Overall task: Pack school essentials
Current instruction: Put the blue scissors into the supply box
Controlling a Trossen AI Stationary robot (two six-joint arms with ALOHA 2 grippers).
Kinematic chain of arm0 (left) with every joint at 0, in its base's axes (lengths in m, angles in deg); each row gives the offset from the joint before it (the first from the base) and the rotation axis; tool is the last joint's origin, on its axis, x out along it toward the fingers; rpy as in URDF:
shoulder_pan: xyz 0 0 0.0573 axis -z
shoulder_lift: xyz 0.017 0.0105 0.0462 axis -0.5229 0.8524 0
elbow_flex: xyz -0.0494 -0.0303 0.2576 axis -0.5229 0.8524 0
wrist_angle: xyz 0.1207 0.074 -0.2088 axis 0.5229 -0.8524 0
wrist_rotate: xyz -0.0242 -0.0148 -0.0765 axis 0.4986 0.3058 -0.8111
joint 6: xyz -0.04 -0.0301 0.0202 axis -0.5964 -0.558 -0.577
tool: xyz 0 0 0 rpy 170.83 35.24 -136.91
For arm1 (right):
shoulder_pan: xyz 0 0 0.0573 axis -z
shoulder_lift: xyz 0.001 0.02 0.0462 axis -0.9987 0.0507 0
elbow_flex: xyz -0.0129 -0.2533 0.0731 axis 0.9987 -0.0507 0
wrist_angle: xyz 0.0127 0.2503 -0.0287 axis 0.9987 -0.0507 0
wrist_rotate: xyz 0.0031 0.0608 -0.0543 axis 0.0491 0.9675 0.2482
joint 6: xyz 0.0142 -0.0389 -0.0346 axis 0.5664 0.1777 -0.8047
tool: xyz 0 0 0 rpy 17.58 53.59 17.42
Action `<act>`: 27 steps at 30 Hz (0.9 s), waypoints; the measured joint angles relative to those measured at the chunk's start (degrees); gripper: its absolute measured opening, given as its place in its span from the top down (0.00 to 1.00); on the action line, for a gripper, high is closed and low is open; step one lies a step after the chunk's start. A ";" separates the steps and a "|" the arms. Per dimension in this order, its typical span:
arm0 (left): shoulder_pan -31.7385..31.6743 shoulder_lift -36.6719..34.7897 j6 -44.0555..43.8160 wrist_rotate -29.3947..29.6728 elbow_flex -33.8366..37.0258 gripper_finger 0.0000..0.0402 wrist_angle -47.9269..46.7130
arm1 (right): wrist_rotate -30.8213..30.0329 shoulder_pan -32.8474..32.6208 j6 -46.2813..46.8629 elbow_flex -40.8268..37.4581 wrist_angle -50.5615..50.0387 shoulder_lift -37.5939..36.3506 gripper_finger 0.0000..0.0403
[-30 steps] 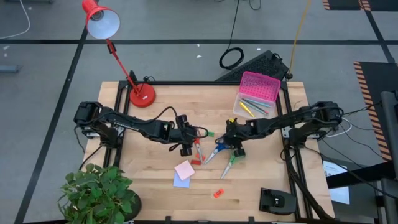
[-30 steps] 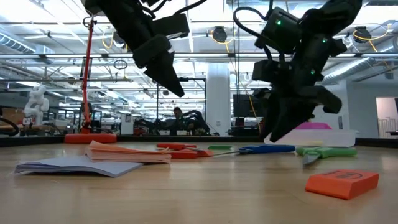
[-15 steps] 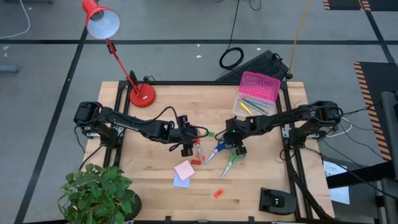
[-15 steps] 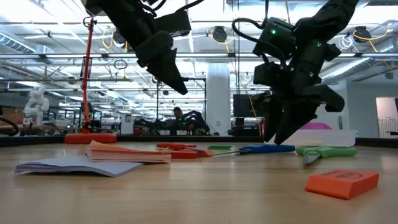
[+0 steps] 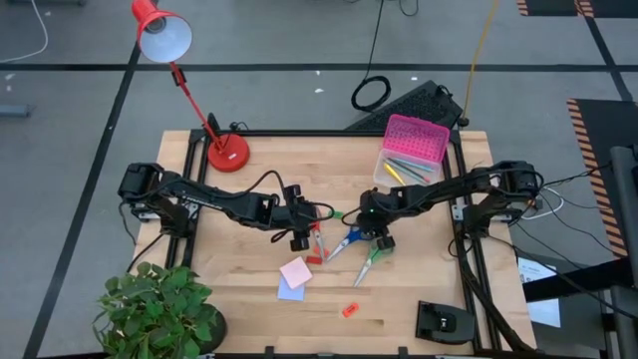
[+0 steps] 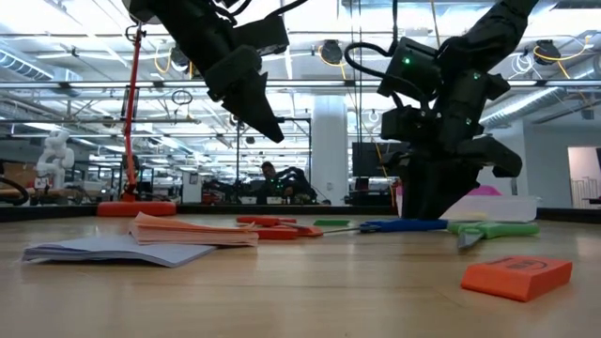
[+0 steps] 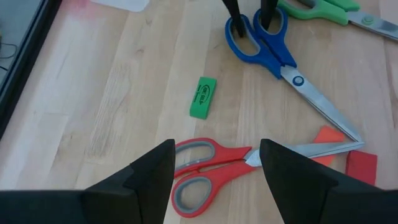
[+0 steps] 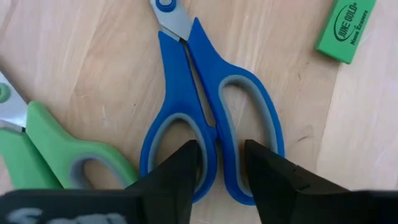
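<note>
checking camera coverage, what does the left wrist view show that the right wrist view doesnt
Only the left wrist view shows the red scissors, the full blade of the blue scissors, and the right gripper planted at their handles. Only the right wrist view shows the printed label on the green eraser clearly and, close up, its own fingers set down through the blue handle loops. Both show the blue scissors, green scissors, green eraser and wooden table.

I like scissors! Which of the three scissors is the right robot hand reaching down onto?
The blue-handled scissors. The right gripper is down at their finger loops; the green-handled scissors lie beside them and the red-handled scissors sit under the left gripper.
</note>
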 joint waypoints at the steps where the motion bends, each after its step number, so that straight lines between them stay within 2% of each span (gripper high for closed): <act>1: 0.00 0.00 0.00 0.00 0.00 0.41 0.00 | -0.04 -0.01 0.00 -0.01 -0.02 -0.01 0.73; 6: 0.00 0.00 0.00 0.00 0.00 0.41 -0.02 | -0.27 -0.03 0.95 -0.01 -0.39 -0.01 0.84; 14: 0.00 0.00 0.02 0.00 0.00 0.41 -0.09 | -0.70 -0.14 1.14 -0.12 -0.54 -0.47 0.79; 27: 0.00 0.00 0.03 0.00 0.00 0.41 -0.04 | -1.28 -1.86 3.19 -0.38 -5.11 -7.63 0.80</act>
